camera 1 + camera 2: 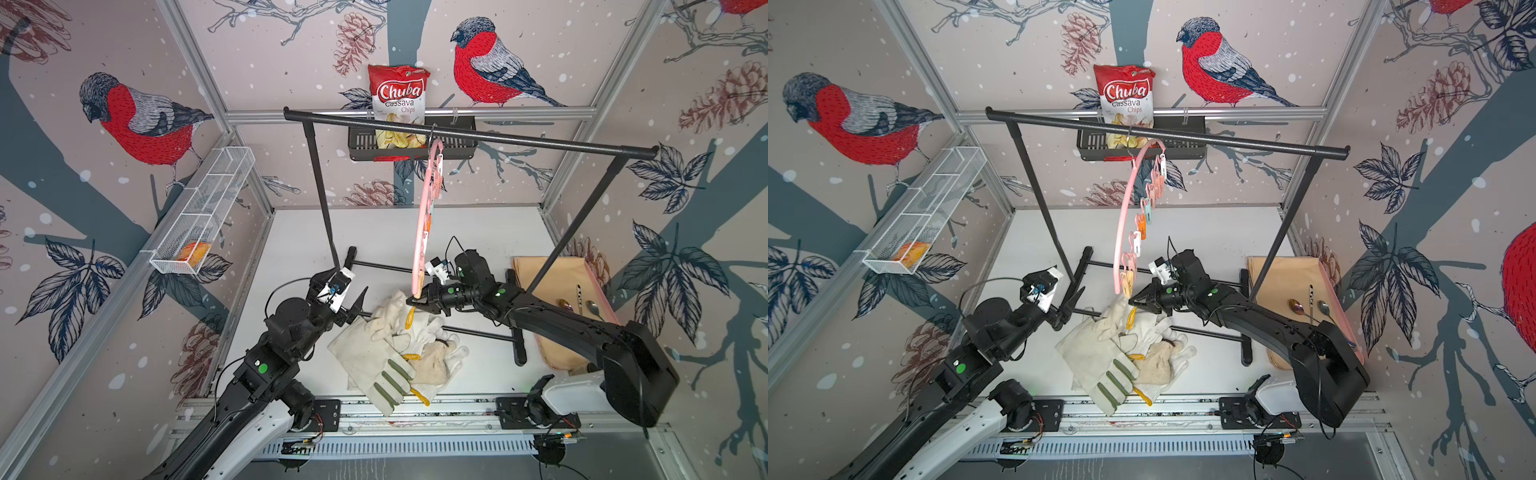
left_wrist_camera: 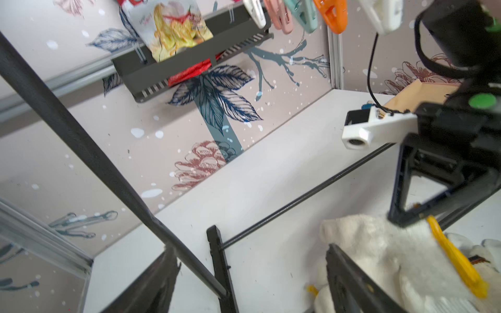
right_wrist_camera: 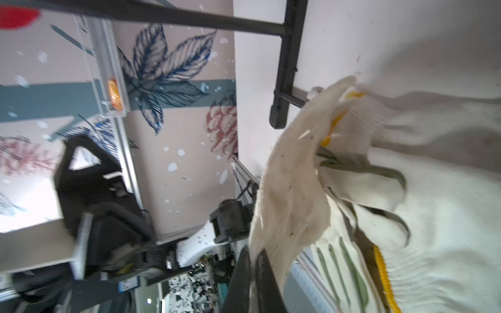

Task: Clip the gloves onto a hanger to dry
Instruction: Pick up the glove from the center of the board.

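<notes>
Legible on red bag [image 1: 398, 104] in black wall basket [image 1: 457, 146]: "Chuba Cassava Chips".
Right tool [image 1: 417, 300]: clamped shut on cuff of knit glove [image 1: 394, 305], that end raised above gloves [image 1: 386, 357] heaped mid-bench [image 1: 478, 232].
Left tool [image 1: 353, 309]: jaws apart, empty, just beside heap's far-left edge.
Hanger [image 1: 426, 224] hooked on rack [image 1: 498, 139] rail, lower end just above right tool; pegs [image 1: 1144, 218] dangling along it.

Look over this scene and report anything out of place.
The gloves lie in a tangled heap, draped over the black rack's base bar; a leather glove reaches past the table's front edge. None is clipped to the pink hanger.
</notes>
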Robot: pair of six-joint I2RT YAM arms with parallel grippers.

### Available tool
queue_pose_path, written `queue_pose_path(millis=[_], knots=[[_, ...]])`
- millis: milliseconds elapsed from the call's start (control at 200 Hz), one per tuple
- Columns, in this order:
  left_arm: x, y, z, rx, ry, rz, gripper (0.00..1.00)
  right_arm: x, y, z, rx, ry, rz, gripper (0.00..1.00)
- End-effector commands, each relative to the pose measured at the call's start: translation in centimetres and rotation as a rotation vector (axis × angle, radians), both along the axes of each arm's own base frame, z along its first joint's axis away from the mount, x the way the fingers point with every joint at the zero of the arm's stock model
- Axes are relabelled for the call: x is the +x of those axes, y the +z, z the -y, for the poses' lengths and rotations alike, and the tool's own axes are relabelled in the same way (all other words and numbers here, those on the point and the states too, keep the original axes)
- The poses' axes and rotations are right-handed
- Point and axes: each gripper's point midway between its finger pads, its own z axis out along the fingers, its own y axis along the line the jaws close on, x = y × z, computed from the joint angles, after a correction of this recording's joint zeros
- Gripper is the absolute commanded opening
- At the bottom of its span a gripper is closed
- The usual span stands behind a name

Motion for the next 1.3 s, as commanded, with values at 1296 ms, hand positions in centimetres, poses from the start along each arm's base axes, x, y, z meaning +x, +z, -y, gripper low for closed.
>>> queue_pose_path(millis=[1296], knots=[[0.6,0.4,6.9,-0.18,-0.219,0.043,0.52,5.1,9.7,-3.7,0.601,-0.196,-0.386,0.0]])
